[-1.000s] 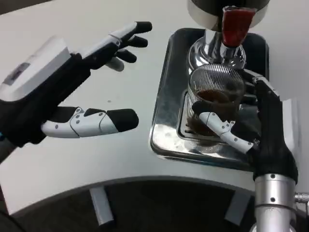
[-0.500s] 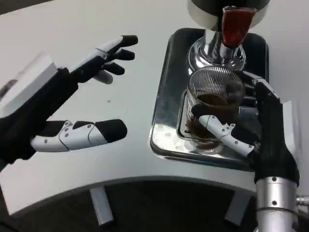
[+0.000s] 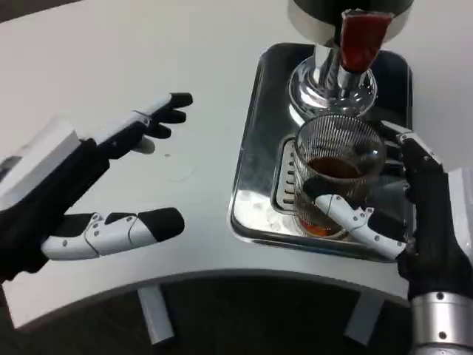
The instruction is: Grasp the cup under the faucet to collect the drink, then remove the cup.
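My left hand (image 3: 70, 196) hangs over the bare table (image 3: 199, 89), fingers spread, holding nothing, well apart from the tray (image 3: 255, 133). Over the tray, moving away from the faucet (image 3: 334, 78) with its red lever (image 3: 362, 37), is the cup (image 3: 336, 174), ribbed clear glass with dark drink in the lower part. My right hand (image 3: 414, 222) wraps it, thumb across the front wall, fingers behind. Risks, as I judge them: the grip sits low, so a tilt on lifting could slop drink onto the tray; pulling out too quickly could knock the rim against the faucet; a drip from the spout may follow once the cup clears.
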Available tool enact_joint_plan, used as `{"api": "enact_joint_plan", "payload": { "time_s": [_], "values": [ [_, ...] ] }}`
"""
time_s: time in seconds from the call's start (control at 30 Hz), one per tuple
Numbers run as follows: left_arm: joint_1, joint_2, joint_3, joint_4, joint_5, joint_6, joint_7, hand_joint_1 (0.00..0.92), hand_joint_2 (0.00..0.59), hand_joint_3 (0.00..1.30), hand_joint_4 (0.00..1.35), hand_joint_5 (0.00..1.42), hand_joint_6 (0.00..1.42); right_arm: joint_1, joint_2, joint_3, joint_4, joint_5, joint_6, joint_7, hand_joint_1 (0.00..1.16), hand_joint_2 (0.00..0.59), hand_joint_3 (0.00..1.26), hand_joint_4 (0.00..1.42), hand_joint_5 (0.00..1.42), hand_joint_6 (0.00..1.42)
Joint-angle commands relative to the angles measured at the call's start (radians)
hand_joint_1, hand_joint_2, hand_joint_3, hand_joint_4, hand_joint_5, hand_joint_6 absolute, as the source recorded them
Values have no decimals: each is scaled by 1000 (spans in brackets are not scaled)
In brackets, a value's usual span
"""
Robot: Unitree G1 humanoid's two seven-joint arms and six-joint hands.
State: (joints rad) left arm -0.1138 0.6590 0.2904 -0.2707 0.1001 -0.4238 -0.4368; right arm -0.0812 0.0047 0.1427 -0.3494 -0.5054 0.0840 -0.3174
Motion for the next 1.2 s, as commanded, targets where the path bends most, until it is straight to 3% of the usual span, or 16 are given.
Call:
{"api": "enact_joint_plan", "payload": {
  "time_s": [0.03,0.6,1.2],
  "values": [
    [33,-10,-24,-12,33,7,14,0,107,117,119,203,296,31,0,-3,-53,14,-61,0,832,227,631,649,747,816],
    [80,-26,-48,-9,101,24,40,0,112,116,97,165,266,101,-21,-1,-144,17,-104,30,841,217,684,712,831,911],
    [150,-10,-44,-153,175,116,27,0,113,60,0,46,180,223,-64,-9,-246,44,-180,110,844,217,709,743,878,960]
  ]
}}
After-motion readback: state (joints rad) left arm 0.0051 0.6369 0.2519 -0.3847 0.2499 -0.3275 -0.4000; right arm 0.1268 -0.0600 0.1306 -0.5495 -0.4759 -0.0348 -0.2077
